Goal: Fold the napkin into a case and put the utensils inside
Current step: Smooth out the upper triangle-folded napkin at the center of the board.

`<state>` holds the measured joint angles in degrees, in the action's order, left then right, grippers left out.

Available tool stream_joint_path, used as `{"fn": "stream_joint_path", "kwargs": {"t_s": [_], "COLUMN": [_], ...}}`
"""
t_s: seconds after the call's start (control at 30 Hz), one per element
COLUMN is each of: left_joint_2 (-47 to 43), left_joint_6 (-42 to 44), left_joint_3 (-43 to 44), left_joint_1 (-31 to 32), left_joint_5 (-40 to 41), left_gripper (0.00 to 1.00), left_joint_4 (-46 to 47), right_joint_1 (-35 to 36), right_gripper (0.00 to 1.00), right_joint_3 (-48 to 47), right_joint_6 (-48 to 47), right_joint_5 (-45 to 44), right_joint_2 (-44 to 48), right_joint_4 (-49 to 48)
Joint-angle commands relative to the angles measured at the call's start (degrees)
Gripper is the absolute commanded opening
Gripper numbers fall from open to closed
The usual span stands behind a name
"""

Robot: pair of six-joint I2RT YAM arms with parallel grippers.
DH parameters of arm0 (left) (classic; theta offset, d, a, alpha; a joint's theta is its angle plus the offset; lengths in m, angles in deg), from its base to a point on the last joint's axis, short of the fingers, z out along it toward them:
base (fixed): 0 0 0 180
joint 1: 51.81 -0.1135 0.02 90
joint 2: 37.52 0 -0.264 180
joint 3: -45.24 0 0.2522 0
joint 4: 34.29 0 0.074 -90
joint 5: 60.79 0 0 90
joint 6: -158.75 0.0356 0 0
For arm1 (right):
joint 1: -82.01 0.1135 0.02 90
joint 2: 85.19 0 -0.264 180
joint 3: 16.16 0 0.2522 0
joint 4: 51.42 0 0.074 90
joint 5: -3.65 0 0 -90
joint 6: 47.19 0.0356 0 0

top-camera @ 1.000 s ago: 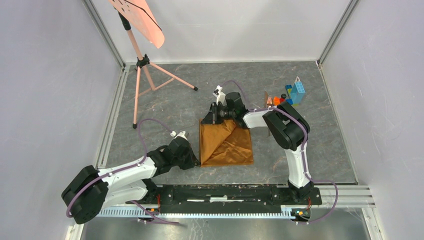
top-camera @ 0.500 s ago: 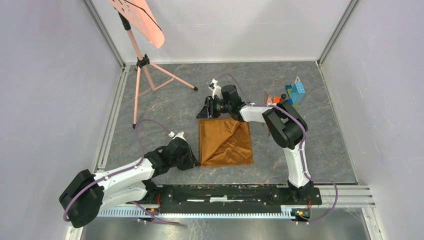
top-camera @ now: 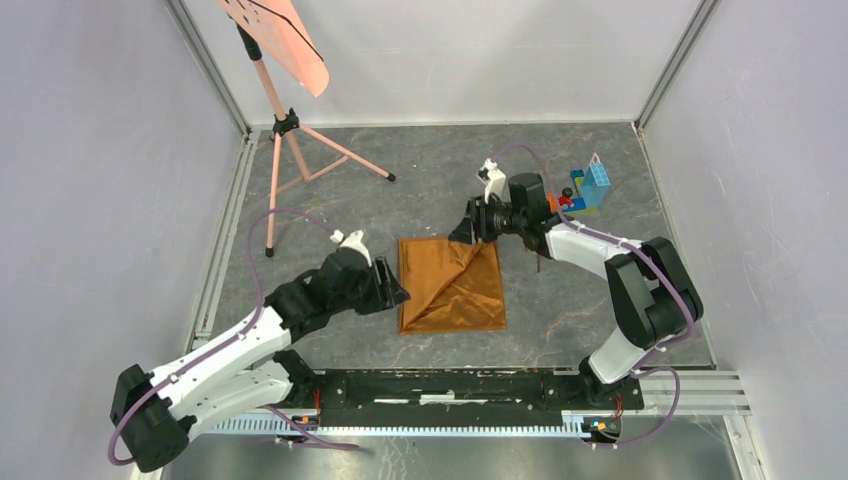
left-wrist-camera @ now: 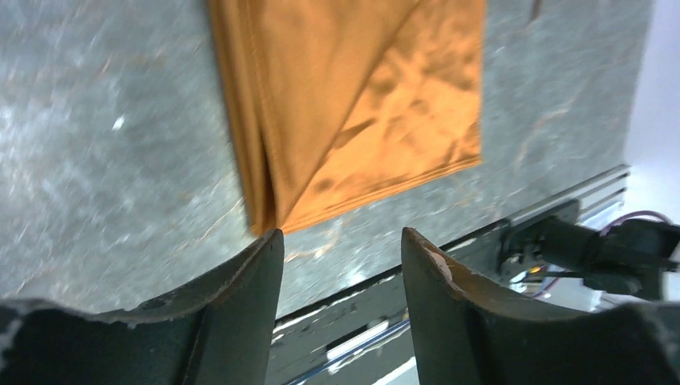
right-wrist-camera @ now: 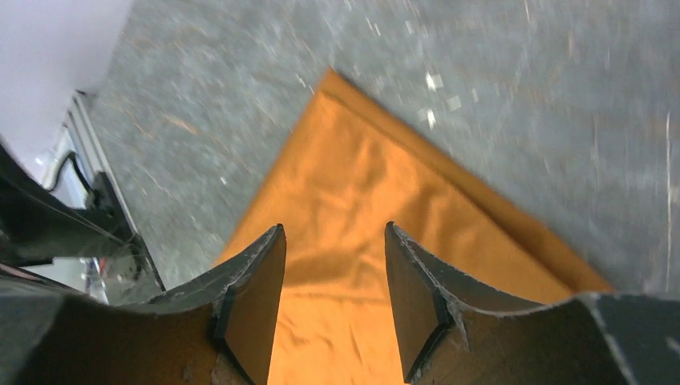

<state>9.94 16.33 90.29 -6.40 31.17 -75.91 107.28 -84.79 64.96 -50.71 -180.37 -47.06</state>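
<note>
The napkin lies flat on the grey table, a little below the middle of the overhead frame. It is folded into a rough square of shiny orange-brown cloth, and a diagonal flap edge runs from its upper right corner towards its lower left.

The left gripper sits just beside the napkin's left edge. In its own wrist view its fingers stand well apart with nothing between them, and the napkin fills the upper middle of that frame, clear of both tips.

The right gripper hangs at the napkin's upper right corner. Its jaws are also parted and empty, and its wrist view looks down onto the cloth between the fingers.

A thin dark sliver lies by the right forearm, right of the napkin. It may be one of the utensils, though it is too small to tell.

Toy bricks are piled towards the upper right, and a pink sheet on a tripod stand fills the upper left.
</note>
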Motion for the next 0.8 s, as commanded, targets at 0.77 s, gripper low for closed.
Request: {"fn": "stream_joint_path", "kwargs": {"t_s": [0.77], "left_joint_2": [44.25], "left_joint_6": [10.68], "left_joint_3": [10.47], "left_joint_1": [-13.57], "left_joint_5": [-10.5], "left_gripper": [0.52], "left_joint_4": [26.71], "right_joint_1": [-10.46], "right_gripper": [0.53], "right_joint_3": [6.78], "right_joint_6": [1.66], "right_joint_5": [2.57], "right_joint_2": [-11.04], "right_joint_4": [-15.94]}}
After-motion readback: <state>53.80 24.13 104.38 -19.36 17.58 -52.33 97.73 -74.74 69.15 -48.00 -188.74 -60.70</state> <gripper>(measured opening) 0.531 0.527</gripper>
